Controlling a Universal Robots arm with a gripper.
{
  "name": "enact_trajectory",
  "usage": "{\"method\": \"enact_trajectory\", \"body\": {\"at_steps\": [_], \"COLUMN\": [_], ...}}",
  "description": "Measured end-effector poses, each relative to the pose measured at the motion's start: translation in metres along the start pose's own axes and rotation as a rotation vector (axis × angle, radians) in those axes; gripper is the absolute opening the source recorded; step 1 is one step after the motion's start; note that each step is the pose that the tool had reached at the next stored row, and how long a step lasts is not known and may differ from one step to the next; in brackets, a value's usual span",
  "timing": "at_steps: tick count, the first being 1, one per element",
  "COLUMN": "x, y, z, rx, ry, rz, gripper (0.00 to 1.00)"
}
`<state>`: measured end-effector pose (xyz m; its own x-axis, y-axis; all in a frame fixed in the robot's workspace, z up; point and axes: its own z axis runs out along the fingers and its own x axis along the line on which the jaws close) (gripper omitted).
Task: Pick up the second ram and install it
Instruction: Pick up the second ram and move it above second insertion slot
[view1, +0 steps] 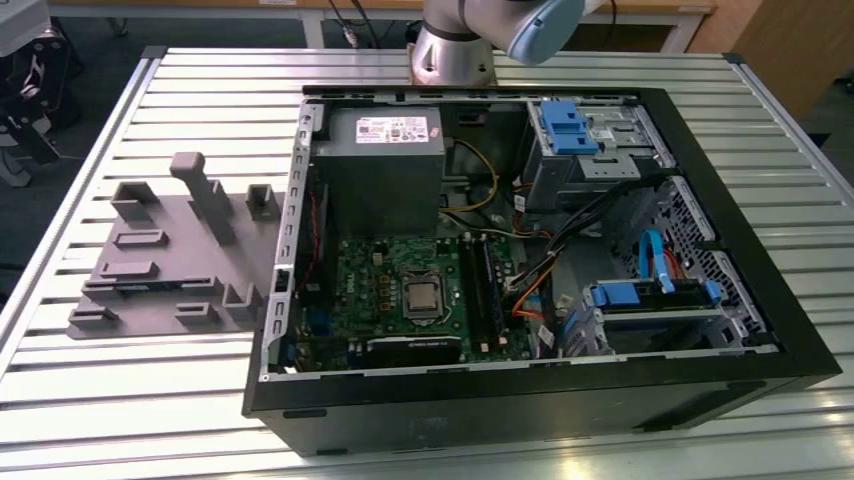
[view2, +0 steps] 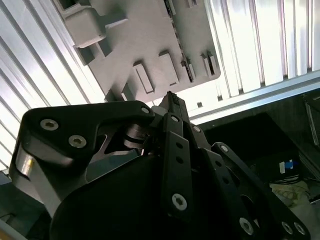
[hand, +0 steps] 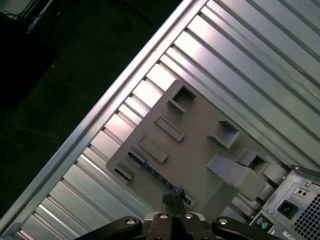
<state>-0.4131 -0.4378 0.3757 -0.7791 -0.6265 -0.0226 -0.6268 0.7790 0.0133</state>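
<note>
We look down past the pincer (hand: 172, 197), its fingertips pressed together with nothing between them, hanging above the grey fixture (hand: 200, 145) on the slatted tabletop (hand: 240, 50). The second ram (hand: 150, 167) stands on edge in a slot of that fixture, below the pincer and apart from it. The open computer case (view1: 534, 400) sits beside the fixture, on the exterior view's right.

A: Where was the table (view1: 134, 400) open?
B: Bare slats lay at both its corners on the exterior view's left. The grey fixture (view1: 167, 260), with its upright blocks, rose between them.
A: And inside the open case (view1: 534, 400)?
B: Tight. The power supply (view1: 380, 165), drive cages (view1: 587, 150) and loose cables (view1: 594, 215) crowded round the motherboard (view1: 380, 290).
</note>
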Motion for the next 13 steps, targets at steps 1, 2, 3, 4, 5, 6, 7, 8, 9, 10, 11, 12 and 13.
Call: {"method": "enact_trajectory", "body": {"at_steps": [1, 2, 3, 4, 5, 6, 7, 8, 9, 10, 11, 12, 13], "x": [0.0, 0.0, 0.0, 0.0, 0.0, 0.0, 0.0, 0.0, 0.0, 0.0, 0.0001, 0.0, 0.0001], "y": [0.0, 0.0, 0.0, 0.0, 0.0, 0.0, 0.0, 0.0, 0.0, -0.0001, 0.0, 0.0, 0.0], "z": [0.0, 0.0, 0.0001, 0.0001, 0.0001, 0.0002, 0.0002, 0.0003, 0.0003, 0.0004, 0.0004, 0.0005, 0.0006], "rx": [-0.0003, -0.0005, -0.0008, -0.0011, -0.0014, -0.0016, -0.002, -0.0023, -0.0026, -0.0029, -0.0033, -0.0036, -0.0039], "ry": [0.0002, 0.0003, 0.0005, 0.0007, 0.0008, 0.001, 0.0011, 0.0013, 0.0015, 0.0017, 0.0019, 0.0021, 0.0023], "rz": [-0.011, -0.023, -0.036, -0.048, -0.06, -0.072, -0.086, -0.101, -0.116, -0.132, -0.146, -0.161, -0.175], "gripper": [0.11, 0.11, 0.11, 0.11, 0.11, 0.11, 0.11, 0.11, 0.11, 0.11, 0.11, 0.11, 0.11]}}
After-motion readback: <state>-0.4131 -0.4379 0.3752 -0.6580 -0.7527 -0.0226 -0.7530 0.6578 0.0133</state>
